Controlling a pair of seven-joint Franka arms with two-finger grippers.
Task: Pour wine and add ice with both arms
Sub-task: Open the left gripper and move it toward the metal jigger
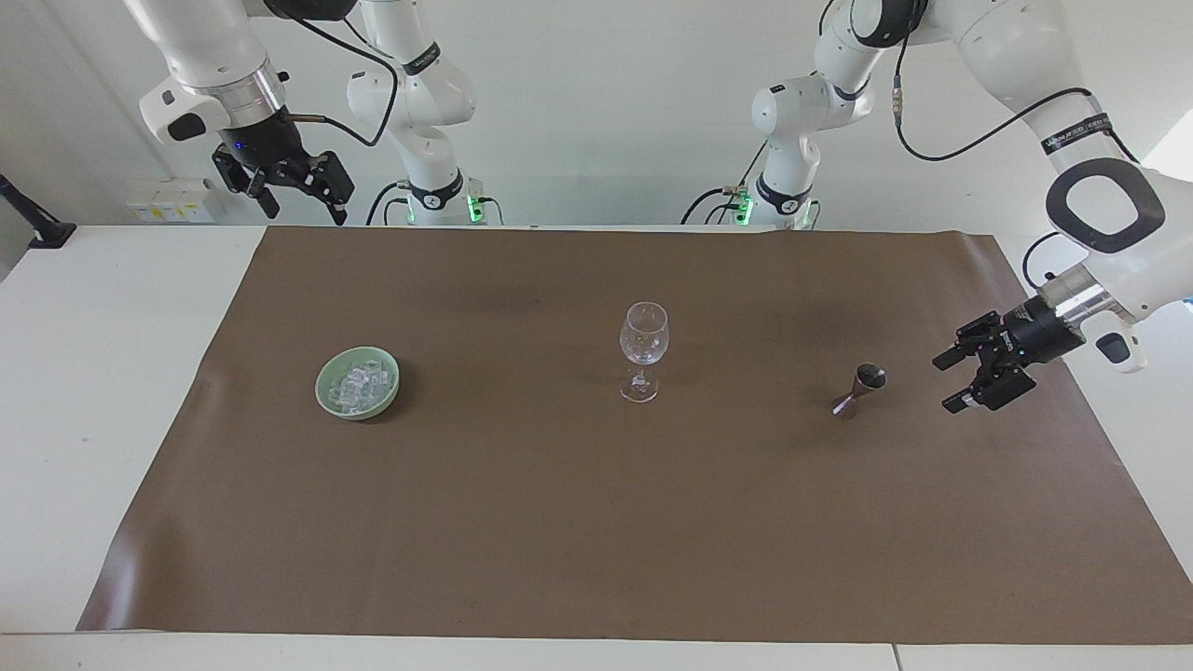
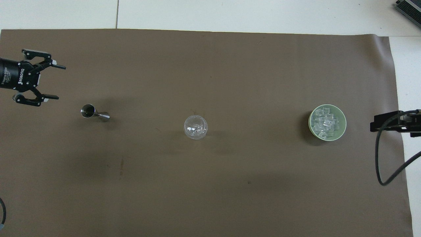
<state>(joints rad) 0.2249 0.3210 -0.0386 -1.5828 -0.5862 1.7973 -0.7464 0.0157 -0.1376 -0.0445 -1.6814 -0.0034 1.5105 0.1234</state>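
- Both views are bright and evenly lit, with sharp focus throughout.
- The glass (image 2: 196, 127), bowl (image 2: 342, 130) and jigger (image 2: 94, 113) cast soft, short shadows on the mat (image 2: 210, 184).
- Broad faint arm shadows mottle the mat.
- Bright daylight patch at the facing view's upper right edge.

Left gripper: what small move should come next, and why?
Probably a short advance toward the jigger until its waist sits between the fingers. The left gripper hangs open and tilted beside the jigger, apart from it, holding nothing. The jigger stands upright on the mat. The right gripper waits, raised near its base.
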